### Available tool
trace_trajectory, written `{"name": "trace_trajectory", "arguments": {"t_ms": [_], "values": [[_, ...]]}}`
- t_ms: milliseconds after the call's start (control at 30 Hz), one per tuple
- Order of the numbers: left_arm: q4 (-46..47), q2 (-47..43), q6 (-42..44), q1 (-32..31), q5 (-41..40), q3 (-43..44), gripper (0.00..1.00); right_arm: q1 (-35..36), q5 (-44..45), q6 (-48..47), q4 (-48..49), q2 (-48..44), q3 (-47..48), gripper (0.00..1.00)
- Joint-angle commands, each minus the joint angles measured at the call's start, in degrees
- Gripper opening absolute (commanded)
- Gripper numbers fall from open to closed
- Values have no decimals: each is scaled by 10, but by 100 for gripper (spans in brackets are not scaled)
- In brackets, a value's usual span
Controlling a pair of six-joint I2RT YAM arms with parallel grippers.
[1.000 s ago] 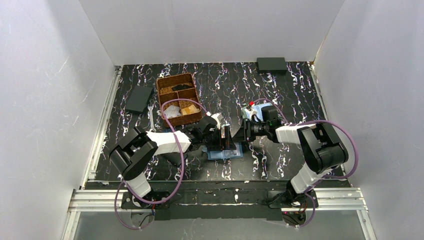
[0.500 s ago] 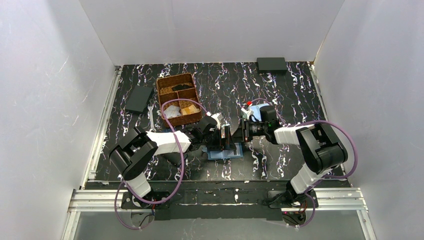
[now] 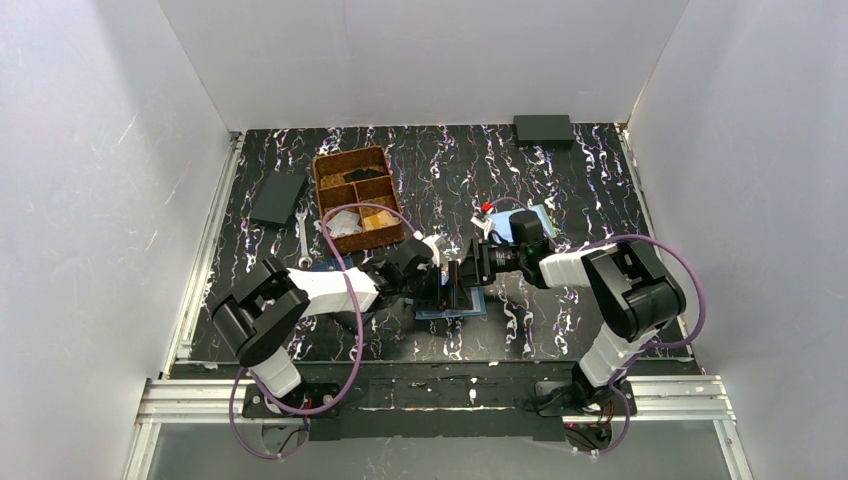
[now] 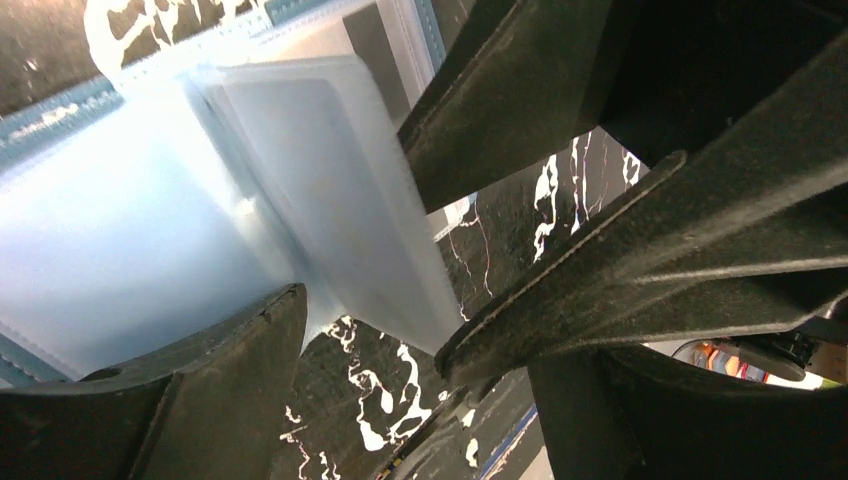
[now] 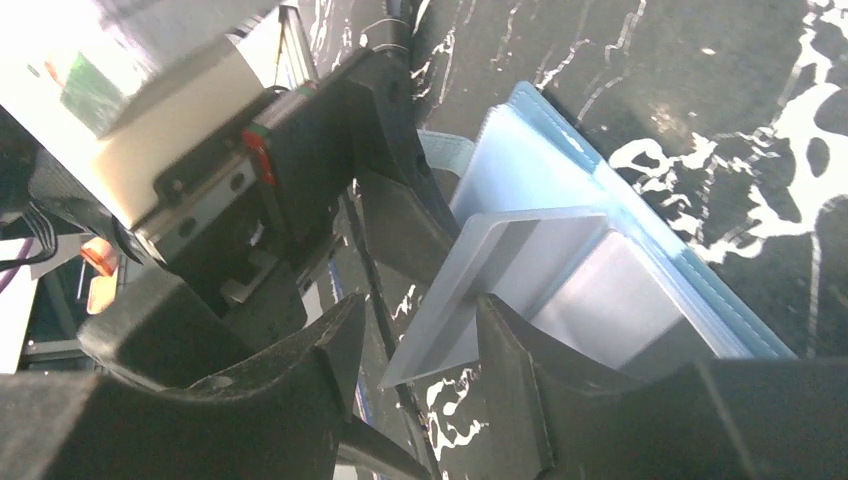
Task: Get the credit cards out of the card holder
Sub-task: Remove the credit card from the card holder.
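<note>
Where it lies at six o'clock on the table (image 3: 560, 170), the card holder (image 3: 452, 310) is mostly covered from above. Right gripper (image 5: 420, 320) stands parted around a raised clear plastic sleeve, seemingly unpinched; left gripper (image 4: 365, 330) gapes, one finger overlapping the holder.

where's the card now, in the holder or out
In the holder: the card lies in a pocket of the spread-open card holder.
</note>
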Motion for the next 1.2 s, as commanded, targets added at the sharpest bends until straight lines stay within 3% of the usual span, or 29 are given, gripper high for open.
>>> {"name": "trace_trajectory", "arguments": {"t_ms": [0,333,567,767,1167], "values": [[-34,-5,-7,6,-54,-18,75,41,-107,22,22,5,23,55],[-35,-39,-17,12,-85,-48,74,39,-84,-36,-36,-22,35,56],[-35,-51,-21,29,-77,-56,65,39,-85,-36,-42,-11,40,58],[-34,-56,-26,32,-74,-56,45,40,-85,-37,-40,-15,40,58],[-34,-70,-22,52,-69,-58,43,20,-73,-104,-101,-53,47,60]]}}
